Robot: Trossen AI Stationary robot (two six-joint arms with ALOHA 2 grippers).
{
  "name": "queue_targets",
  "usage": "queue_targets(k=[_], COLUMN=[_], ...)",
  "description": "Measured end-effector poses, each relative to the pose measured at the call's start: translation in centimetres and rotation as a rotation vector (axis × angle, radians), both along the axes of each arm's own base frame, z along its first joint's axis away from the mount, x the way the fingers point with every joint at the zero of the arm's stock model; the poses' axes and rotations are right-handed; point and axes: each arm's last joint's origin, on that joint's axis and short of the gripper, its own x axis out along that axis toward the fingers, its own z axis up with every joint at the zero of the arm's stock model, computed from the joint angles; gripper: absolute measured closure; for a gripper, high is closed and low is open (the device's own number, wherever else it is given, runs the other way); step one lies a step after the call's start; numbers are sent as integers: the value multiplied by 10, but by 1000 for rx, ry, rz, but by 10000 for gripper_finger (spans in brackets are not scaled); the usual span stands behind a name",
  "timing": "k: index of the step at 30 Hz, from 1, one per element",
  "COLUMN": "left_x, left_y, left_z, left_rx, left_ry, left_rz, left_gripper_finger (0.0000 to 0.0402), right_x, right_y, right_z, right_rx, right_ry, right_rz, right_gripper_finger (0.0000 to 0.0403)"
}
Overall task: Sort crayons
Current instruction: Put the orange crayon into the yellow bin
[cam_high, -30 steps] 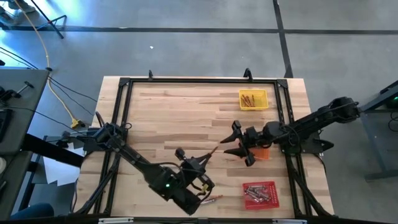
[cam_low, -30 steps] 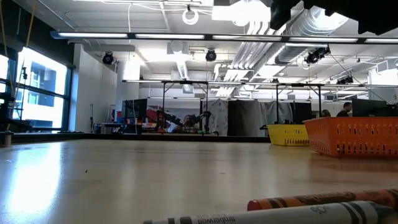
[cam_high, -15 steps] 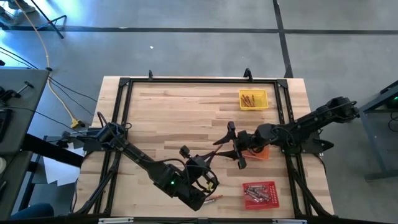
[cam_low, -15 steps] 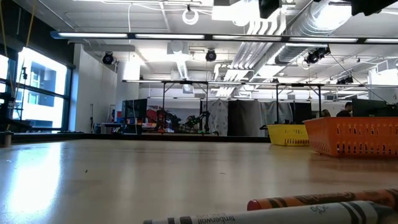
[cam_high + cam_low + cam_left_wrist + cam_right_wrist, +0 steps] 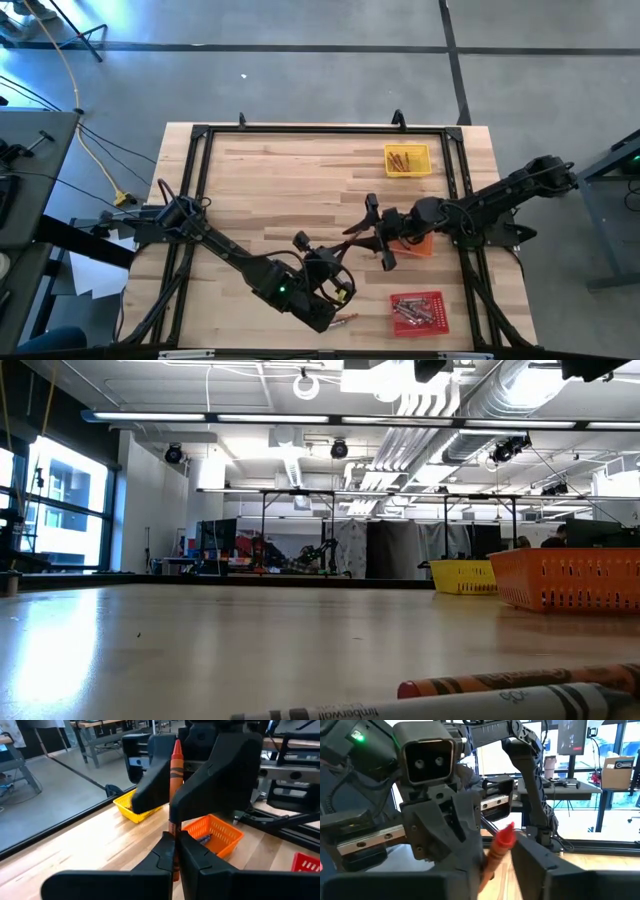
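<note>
Both grippers, L [image 5: 174, 851] & R [image 5: 372, 232], on orange crayon [image 5: 175, 770].

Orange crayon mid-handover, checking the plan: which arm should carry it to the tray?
Right: the right gripper brackets the orange crayon beside the orange tray; the left gripper pinches it farther away.

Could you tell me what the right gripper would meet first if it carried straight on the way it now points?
Most likely the orange wax crayon held shut in the left gripper. The right gripper points at it with jaws apart around its tip, though the exact gap is hard to judge.
</note>
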Motion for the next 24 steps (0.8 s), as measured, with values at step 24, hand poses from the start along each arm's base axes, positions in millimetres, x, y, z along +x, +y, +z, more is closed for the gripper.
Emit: queue_targets(k=[24], left_x=[2], left_y=[-4], left_z=[2], left_rx=[23], left_ry=[39], left_rz=[-56], left_gripper_finger=[311], right_x=[2], right_y=[-7], right_z=[-4], right_rx=[34], right_ry=[55], right_rz=[-102], right_gripper_finger=[400])
